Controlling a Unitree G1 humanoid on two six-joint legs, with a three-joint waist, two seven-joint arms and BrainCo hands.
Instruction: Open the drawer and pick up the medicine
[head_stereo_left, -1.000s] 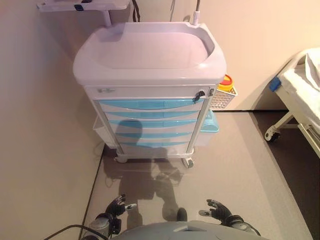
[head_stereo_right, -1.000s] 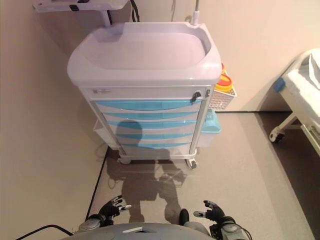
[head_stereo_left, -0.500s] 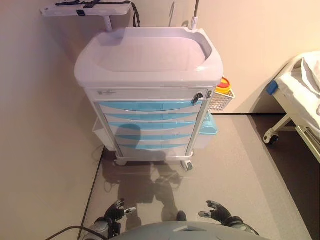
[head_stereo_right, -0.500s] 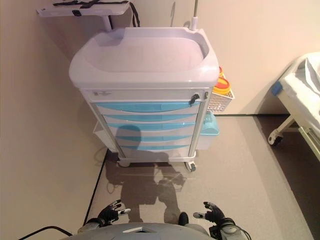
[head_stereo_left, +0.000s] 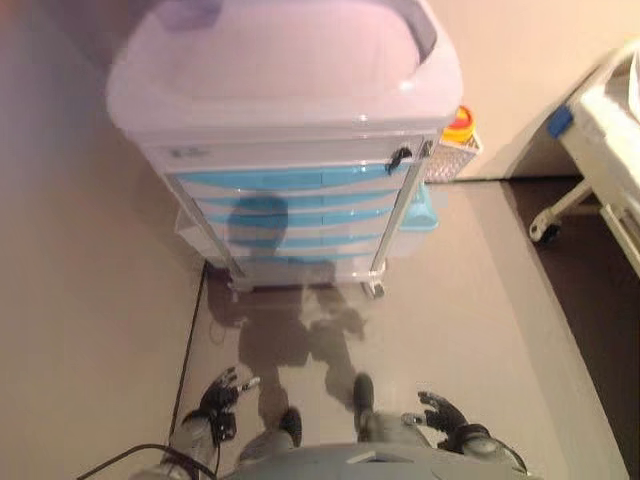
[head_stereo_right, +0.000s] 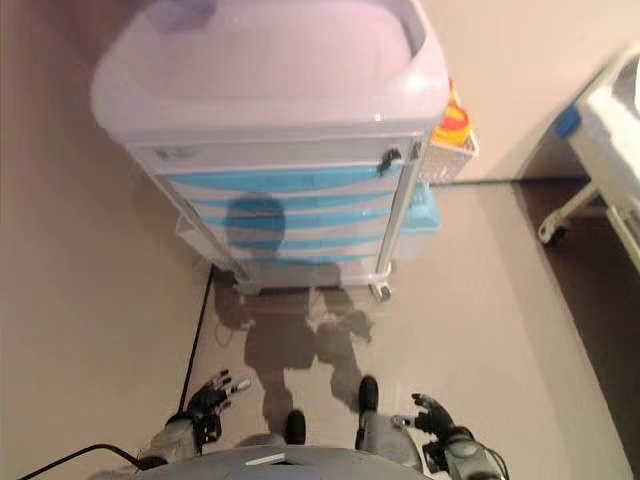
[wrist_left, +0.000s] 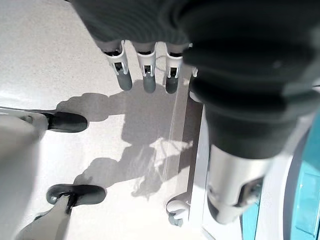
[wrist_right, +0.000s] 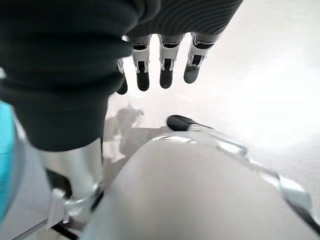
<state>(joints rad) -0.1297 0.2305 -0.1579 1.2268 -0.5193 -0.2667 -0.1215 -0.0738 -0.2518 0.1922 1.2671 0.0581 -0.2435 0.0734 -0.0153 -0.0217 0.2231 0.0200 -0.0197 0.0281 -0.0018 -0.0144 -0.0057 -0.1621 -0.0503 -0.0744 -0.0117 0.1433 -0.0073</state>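
Note:
A white medical cart (head_stereo_left: 285, 95) stands ahead of me against the wall. It has several blue-fronted drawers (head_stereo_left: 290, 180), all shut, and a dark lock knob (head_stereo_left: 400, 157) at the top right of its front. No medicine shows. My left hand (head_stereo_left: 218, 393) hangs low at the lower left, open and empty, far from the cart. My right hand (head_stereo_left: 440, 410) hangs low at the lower right, open and empty. In each wrist view the fingers (wrist_left: 145, 67) (wrist_right: 167, 65) are straight with floor past them.
A white perforated basket (head_stereo_left: 452, 160) with a yellow and red container (head_stereo_left: 459, 125) hangs on the cart's right side, above a blue bin (head_stereo_left: 420, 215). A bed on castors (head_stereo_left: 600, 130) stands at the right. A wall runs along the left.
The whole picture has shifted: the cart now looks nearer and larger and its back shelf is out of view. Both hands stay low at my sides, open.

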